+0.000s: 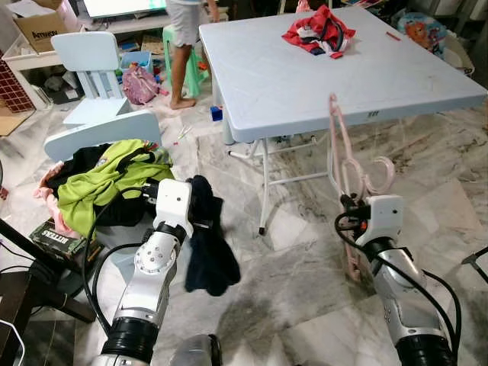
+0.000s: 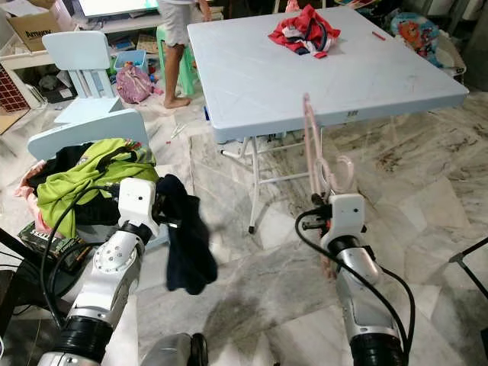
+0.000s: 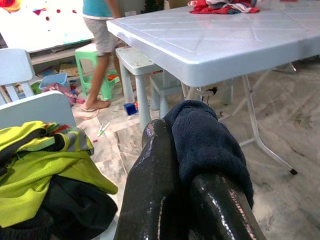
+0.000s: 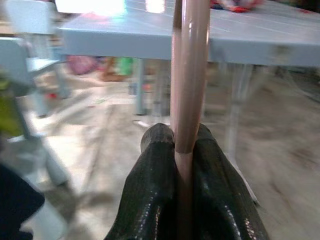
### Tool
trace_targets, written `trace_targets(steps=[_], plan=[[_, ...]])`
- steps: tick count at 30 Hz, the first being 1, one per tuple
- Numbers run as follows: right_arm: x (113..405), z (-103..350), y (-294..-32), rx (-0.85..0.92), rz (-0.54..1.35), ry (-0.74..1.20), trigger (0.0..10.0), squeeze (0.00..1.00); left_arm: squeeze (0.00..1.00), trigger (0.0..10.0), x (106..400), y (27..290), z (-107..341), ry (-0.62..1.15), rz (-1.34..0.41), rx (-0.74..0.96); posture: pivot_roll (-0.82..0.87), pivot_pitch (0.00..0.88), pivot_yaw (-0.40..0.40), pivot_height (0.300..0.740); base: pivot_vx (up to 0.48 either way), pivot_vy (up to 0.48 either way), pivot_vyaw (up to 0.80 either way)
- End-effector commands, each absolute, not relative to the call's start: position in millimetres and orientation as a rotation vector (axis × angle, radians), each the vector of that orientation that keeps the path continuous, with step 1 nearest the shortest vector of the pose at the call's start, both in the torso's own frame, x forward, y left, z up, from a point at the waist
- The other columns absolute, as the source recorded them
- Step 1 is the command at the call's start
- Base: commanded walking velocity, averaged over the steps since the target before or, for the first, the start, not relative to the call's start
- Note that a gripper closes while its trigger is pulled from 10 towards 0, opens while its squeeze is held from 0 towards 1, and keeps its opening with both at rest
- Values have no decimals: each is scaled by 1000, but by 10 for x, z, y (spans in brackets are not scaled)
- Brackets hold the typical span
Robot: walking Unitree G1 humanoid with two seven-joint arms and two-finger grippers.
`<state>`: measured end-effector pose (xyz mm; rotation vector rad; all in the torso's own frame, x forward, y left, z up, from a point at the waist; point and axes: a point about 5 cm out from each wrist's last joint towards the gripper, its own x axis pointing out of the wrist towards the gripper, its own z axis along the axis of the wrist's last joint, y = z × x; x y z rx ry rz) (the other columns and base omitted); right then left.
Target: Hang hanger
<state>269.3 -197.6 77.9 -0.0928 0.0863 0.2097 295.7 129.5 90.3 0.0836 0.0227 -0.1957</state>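
Trouble could come from the thin grip. The right gripper (image 4: 182, 150) pinches just one thin bar of the pink hanger (image 1: 341, 164), near its middle, and much of the hanger stands tall above the fingers. I think a quick swing could make it spin or slide out between them, because so little of it is held. The hook curls out just above the gripper, on its outer side, and the long bar pokes up next to the edge of the table (image 1: 305, 84). If the arm lifts or the robot steps ahead, that bar could knock the table edge and twist loose.

The left gripper (image 3: 185, 200) is closed on a dark cloth (image 1: 206, 240), which hangs down limp below the fingers. It could swing and catch the hanger when the two come close, or slip off, since only a small fold sits between the fingers.

No rail or rod to hang things on can be seen, so the robot may have to walk. A chair has a pile of clothes (image 1: 103, 183) just past the left gripper, and a person (image 1: 183, 46) stands far off to the left of the table. Walking could shake both things.
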Motion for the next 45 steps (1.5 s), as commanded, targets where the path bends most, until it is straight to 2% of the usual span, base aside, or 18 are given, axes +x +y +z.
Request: trace_targets(steps=[1,7,11,13,17,18,26,32,41,44,45], plan=[[2665,804,-1953,-62,248,102,10000,0,0,10000,3006,1290,1048,-28,-190,81,-40,0,57,740,0,-458,0],[2652,803,-2052,-14,189,90,10000,0,0,10000,2996,1295,1034,-15,-184,83,-40,0,57,740,0,-459,0],[2663,796,-2051,-78,169,108,10000,0,0,10000,2990,1319,1018,-5,-169,88,-37,0,55,740,0,-461,0],[2656,802,-2013,-172,191,95,10000,0,0,10000,2989,1332,1010,1,-163,91,-36,0,54,740,0,-459,0],[2646,802,-1947,-126,199,96,10000,0,0,10000,2991,1350,1003,8,-151,93,-35,0,53,740,0,-454,0],[2643,816,-1919,-167,214,78,10000,0,0,10000,2991,1361,1005,8,-144,94,-36,0,53,740,0,-420,0],[2593,817,-1922,-105,253,85,10000,0,0,10000,2994,1448,1007,0,-74,65,-34,0,52,740,0,0,0],[2592,848,-1900,-61,246,63,10000,0,0,10000,2970,1462,1012,-11,-84,35,-35,0,54,740,382,81,0],[2628,910,-1970,-102,190,37,10000,0,0,10000,2985,1449,1037,-23,-81,24,-39,0,49,740,427,0,0],[2649,919,-1996,-186,151,20,10000,0,0,10000,2989,1433,1045,-30,-82,21,-38,0,45,740,430,0,0],[2652,915,-1989,-155,154,17,10000,0,0,10000,2989,1429,1047,-32,-80,18,-37,0,44,740,435,0,0]])
